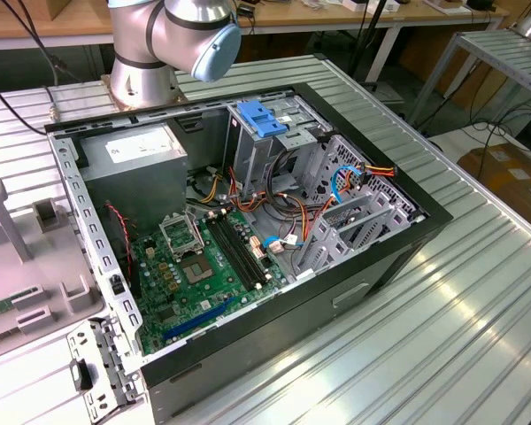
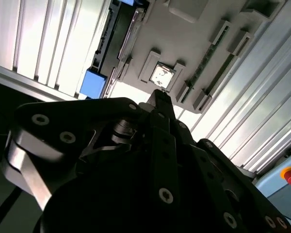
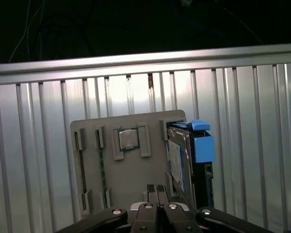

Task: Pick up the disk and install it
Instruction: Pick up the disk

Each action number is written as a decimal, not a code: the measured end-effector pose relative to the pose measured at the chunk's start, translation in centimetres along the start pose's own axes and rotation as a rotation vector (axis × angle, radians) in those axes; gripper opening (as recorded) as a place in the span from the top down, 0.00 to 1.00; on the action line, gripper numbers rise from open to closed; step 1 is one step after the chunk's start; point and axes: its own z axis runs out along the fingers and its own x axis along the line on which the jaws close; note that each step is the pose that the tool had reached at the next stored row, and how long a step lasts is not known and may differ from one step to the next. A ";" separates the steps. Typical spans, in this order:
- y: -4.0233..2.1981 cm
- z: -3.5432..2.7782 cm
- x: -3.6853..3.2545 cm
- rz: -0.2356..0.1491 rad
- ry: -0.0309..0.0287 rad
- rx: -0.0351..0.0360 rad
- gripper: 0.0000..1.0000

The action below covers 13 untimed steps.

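**A:** The disk (image 3: pixel 190 165): is it in the hand (image 3: pixel 156 188) yet?

**B:** No. Nearest the wrist cameras, the hand has its two fingers pressed together on nothing. It hangs above the grey tray (image 3: pixel 131 179), apart from everything in it.

**A:** And where is the disk?

**B:** It stands on edge in a slot at one side of that tray, just beside a square chip (image 3: pixel 129 139) in its own pocket (the blue tab is turned up towards the hand). The tray rests on the ribbed metal desk (image 3: pixel 34 160).

**A:** How far along is the job, then?

**B:** I'd judge it is at the very start. The disk is not grasped, not lifted and not fitted, so the whole pick and install is left.

**A:** And the computer?

**B:** It is farther off. In the exterior view the open computer case (image 1: pixel 372 283) lies on the desk to the right of the tray, with the motherboard (image 1: pixel 195 266) and the metal drive cage (image 1: pixel 354 208) exposed. A blue bracket (image 1: pixel 261 118) sits at its far end, near the arm (image 1: pixel 173 35).

**A:** What can't you make out?

**B:** I can't tell which bay is meant for the disk. The tray is cut off at the exterior view's left edge, and the arm leaves that view at the top. In the second wrist view the hand's dark body covers part of the tray.
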 end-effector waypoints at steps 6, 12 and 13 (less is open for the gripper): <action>0.00 0.00 -0.02 0.000 0.0000 -0.0001 0.83; 0.00 0.00 -0.03 0.000 0.0000 0.0000 0.58; 0.00 0.00 -0.03 0.000 0.0000 0.0000 0.46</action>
